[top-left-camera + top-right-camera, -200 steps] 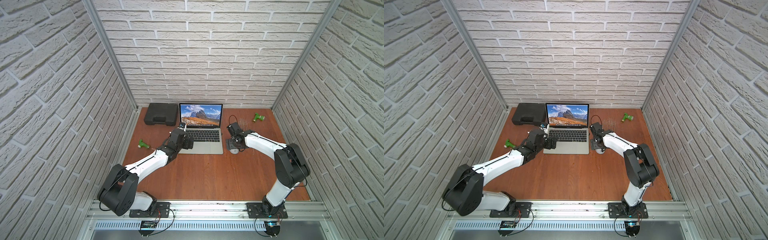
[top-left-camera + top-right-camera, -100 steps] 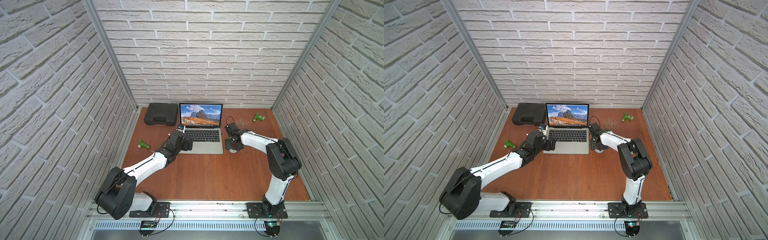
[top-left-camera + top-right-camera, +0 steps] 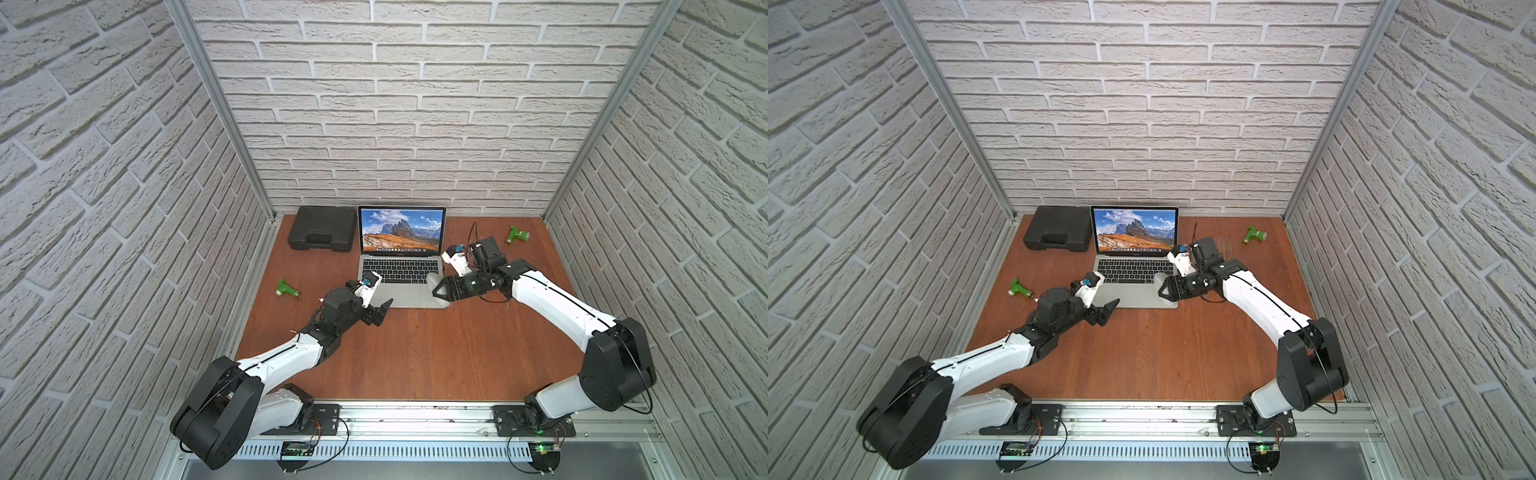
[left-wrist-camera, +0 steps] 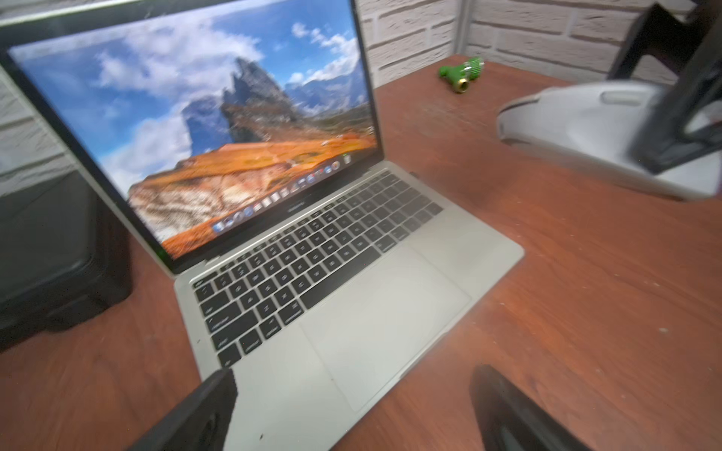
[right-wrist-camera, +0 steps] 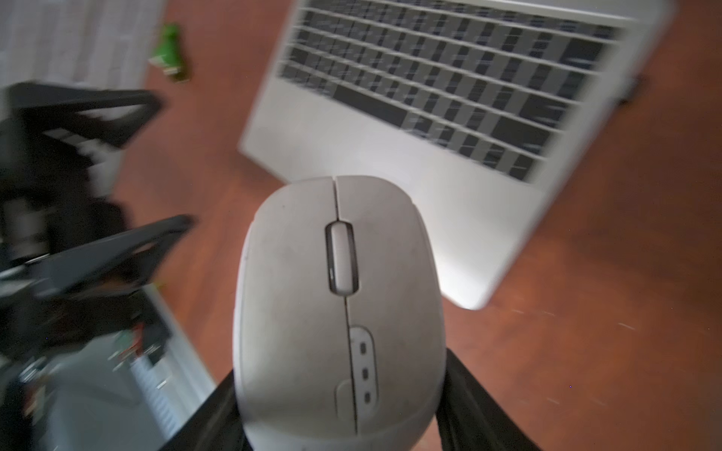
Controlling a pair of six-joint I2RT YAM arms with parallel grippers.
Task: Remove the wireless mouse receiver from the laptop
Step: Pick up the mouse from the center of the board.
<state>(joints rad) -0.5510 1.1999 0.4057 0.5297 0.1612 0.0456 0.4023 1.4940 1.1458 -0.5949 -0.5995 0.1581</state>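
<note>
Laptop [image 3: 399, 286] on wooden tabletop [image 3: 415, 357], brick walls [image 3: 415, 124], left claw [image 4: 355, 373] wide, right claw [image 5: 340, 363] gripping mouse [image 5: 297, 273]

The right gripper [image 5: 340, 367] clamps a light grey mouse [image 5: 340, 296] by its sides, with a black finger on each flank. Beyond it lies the blurred laptop [image 5: 383, 156], with a small dark receiver [image 5: 632, 90] jutting from its side edge. The left gripper [image 5: 176, 162] stands spread nearby. A green object [image 5: 170, 54] lies near the worktop [image 5: 586, 312] edge by the wall.

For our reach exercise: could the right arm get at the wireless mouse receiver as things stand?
Probably not yet: the right tool grips the mouse; otherwise the receiver on the laptop's edge looks unobstructed.
</note>
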